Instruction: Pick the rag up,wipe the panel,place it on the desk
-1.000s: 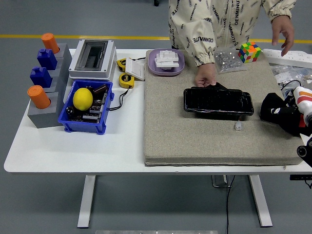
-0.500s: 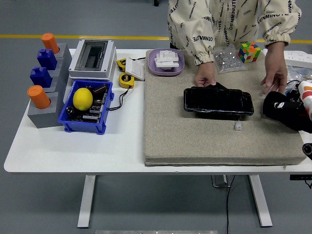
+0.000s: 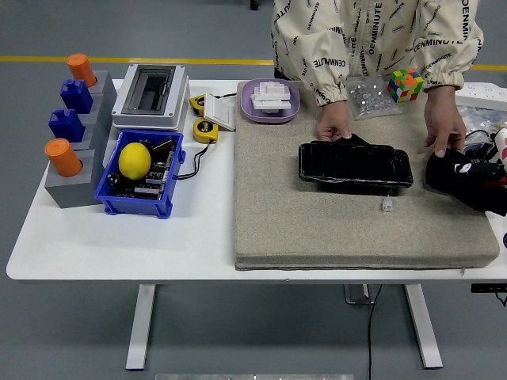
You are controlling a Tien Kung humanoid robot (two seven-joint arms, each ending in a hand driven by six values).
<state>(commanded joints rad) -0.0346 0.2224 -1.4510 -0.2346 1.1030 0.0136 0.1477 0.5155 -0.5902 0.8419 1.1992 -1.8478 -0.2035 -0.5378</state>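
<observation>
White worktop carries a grey felt mat; black glossy panel lies mid-mat, person's hand steadying its far edge. Black rag sits crumpled at mat's right edge; person's other hand touches it. Right robot hand beside the rag, grip can't tell. Rag prob soft, light: pinch a raised fold.

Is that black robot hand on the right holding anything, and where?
Cannot be told: the robot's right hand is at the black rag by the grey felt mat's right edge, with the person's hand touching the rag.
</observation>
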